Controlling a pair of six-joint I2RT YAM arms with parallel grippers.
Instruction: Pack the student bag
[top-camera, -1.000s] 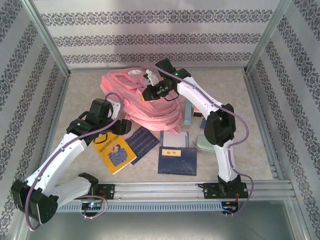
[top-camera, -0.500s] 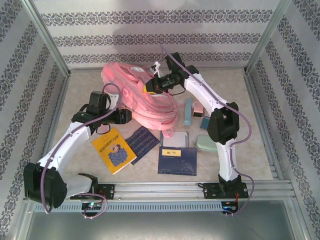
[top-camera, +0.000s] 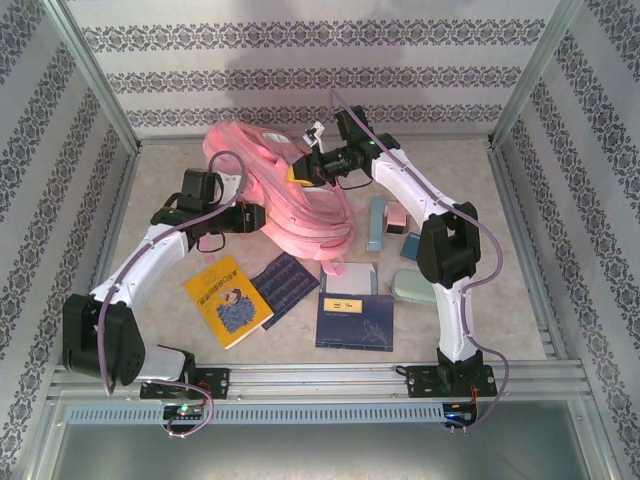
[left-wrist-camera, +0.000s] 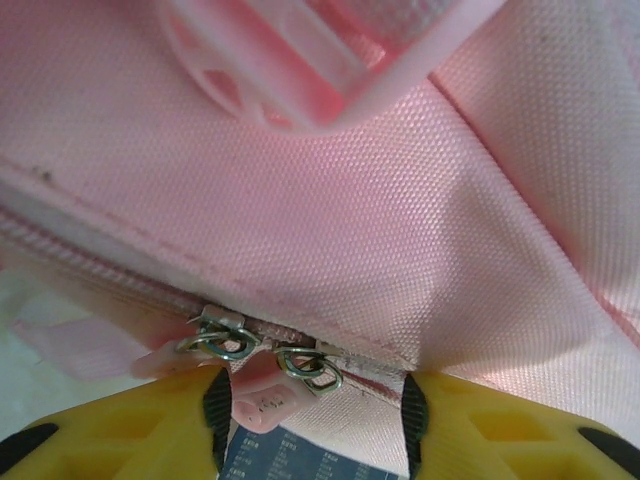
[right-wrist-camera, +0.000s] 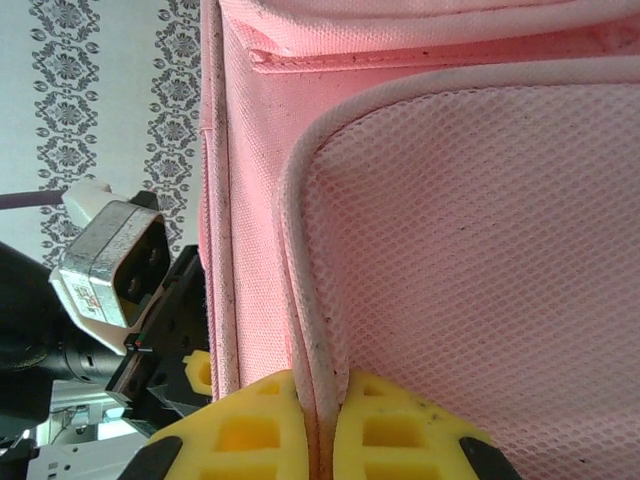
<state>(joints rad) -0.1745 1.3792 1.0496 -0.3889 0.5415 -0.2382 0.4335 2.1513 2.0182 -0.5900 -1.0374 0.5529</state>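
Note:
The student bag (top-camera: 262, 178), a big soft pink backpack, lies at the back middle of the table. My right gripper (top-camera: 298, 172) holds its upper edge; in the right wrist view the yellow fingers (right-wrist-camera: 250, 430) are shut on the piped rim of a pink mesh panel (right-wrist-camera: 470, 250). My left gripper (top-camera: 256, 216) is at the bag's near left side. Its jaws (left-wrist-camera: 312, 425) stand apart on either side of two metal zipper pulls (left-wrist-camera: 305, 365) and a pink rubber tab (left-wrist-camera: 262, 400). The tab lies close to the left pad; the right pad is clear of it.
In front of the bag lie a yellow book (top-camera: 228, 300), a dark blue booklet (top-camera: 285, 283) and a blue book (top-camera: 355, 320). To the right are a teal box (top-camera: 376, 222), a pink eraser (top-camera: 398, 218) and a mint case (top-camera: 410, 287). Metal frame posts border the table.
My left arm has swung forward to the bag's side and its jaws have narrowed round the zipper pulls. The right gripper has drawn the bag's edge up and slightly back.

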